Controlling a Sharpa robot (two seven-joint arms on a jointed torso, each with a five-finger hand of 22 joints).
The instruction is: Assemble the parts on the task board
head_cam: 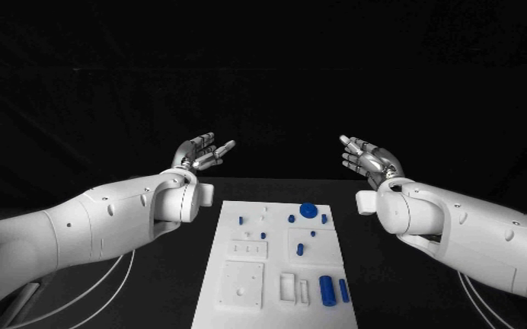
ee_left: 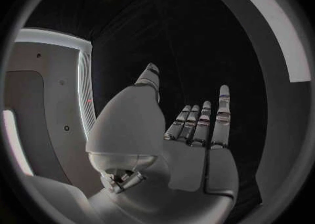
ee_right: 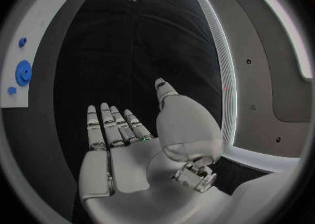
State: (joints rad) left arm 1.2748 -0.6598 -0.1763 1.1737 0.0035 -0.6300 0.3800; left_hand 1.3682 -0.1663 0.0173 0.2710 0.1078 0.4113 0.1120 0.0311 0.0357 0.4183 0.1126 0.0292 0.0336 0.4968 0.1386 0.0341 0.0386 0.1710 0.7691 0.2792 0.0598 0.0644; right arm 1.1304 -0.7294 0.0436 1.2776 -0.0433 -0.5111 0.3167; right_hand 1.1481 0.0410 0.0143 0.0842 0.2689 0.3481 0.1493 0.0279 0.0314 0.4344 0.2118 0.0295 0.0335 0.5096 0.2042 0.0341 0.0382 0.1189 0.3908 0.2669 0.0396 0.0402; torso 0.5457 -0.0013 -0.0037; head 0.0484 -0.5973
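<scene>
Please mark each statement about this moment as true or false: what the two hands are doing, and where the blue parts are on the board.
1. The left hand holds a blue part. False: it is open and holds nothing.
2. The right hand is raised above the table with its fingers apart. True.
3. The task board lies between the two arms. True.
4. The round blue disc lies at the near end of the board. False: it lies at the far end; two blue cylinders lie at the near end.
5. Both hands press on the board. False: neither touches it.
</scene>
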